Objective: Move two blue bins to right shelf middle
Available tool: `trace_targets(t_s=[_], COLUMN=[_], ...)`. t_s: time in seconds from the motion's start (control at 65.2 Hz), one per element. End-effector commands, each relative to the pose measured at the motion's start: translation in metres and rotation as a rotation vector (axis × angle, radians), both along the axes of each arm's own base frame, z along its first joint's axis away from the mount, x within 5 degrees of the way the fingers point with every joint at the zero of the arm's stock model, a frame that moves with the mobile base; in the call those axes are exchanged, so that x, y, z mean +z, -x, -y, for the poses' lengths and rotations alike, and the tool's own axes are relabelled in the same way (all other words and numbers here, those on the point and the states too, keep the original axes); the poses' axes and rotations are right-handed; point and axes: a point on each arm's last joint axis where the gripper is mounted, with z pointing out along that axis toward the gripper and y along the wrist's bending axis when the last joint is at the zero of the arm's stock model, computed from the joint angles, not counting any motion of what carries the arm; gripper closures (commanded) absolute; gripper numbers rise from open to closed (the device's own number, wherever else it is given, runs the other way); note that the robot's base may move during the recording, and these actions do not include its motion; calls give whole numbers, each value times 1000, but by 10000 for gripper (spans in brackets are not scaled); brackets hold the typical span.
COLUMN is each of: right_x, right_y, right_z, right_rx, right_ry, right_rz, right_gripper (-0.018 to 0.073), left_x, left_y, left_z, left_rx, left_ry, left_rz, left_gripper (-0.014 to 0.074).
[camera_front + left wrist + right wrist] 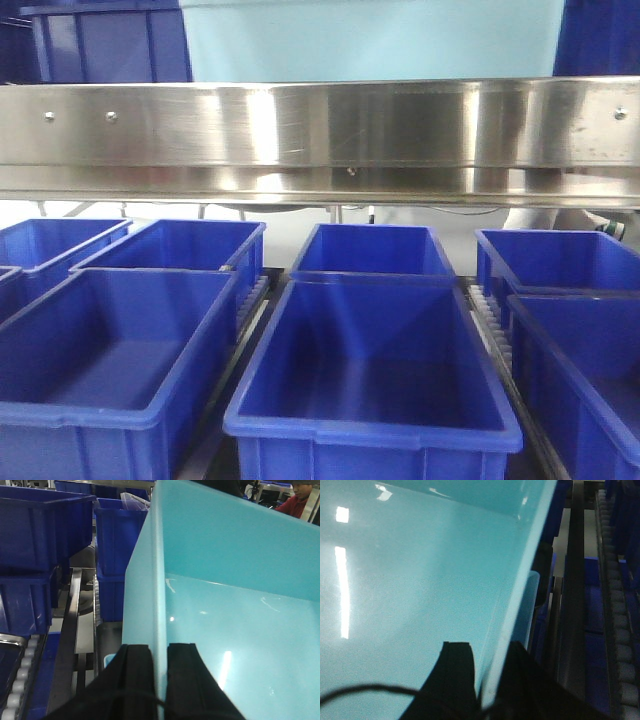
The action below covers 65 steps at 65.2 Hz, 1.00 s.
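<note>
A pale aqua bin (370,40) sits above the shiny steel front rail (320,130) of the shelf tier, seen from the front. My left gripper (159,652) is shut on the bin's left wall (160,580), one finger outside, one inside. My right gripper (490,655) is shut on the bin's right wall (515,595), one finger inside, one outside. The bin's smooth inside (410,580) fills both wrist views. Part of a second aqua bin shows just beyond the gripped bin's wall.
Several dark blue ribbed crates (370,370) stand on the roller lanes below the rail. More dark crates (45,525) are stacked left of the bin. Roller tracks (620,630) run on the right. A person in red (300,502) is at the far back.
</note>
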Motion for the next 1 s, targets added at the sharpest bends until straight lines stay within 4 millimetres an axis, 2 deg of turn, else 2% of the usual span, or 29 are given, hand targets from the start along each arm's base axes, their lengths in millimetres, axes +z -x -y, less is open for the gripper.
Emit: trace_targets(t_s=[0.0,0.982], right_x=[7,7], right_y=[2,2], right_z=[-4,-4], right_rx=[34,33], right_ry=[-17,-18], right_rz=[54,56], right_gripper=[711,711], left_x=[14,14], left_y=[10,10], left_z=[3,3], left_rx=[-51,-51], left_ry=[104,104], left_rz=[55,55], left_gripper=[707,707])
